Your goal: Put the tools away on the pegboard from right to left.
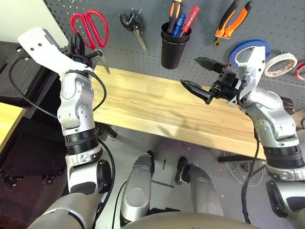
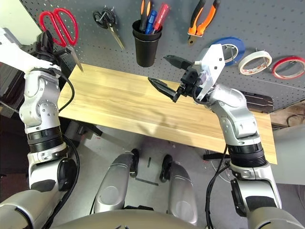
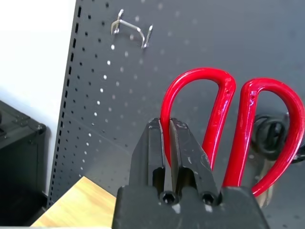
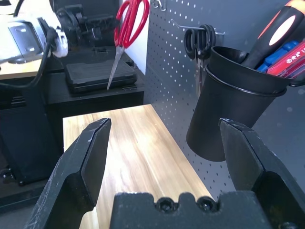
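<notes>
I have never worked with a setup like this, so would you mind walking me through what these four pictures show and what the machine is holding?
This is a humanoid robot with two silver arms, each ending in a two-fingered black gripper. Two pictures come from cameras in its head, looking down over the arms at a wooden table and the pegboard behind it. The other two come from a camera on each wrist, looking along the fingers.

The left gripper is shut on one red loop of the red-handled scissors, raised in front of the board near an empty hook. The right gripper is open, holding nothing.

Already on the board: black-handled scissors, a black cup holding tools, orange-and-black pliers, and tape rolls, including a cream-white one.
</notes>
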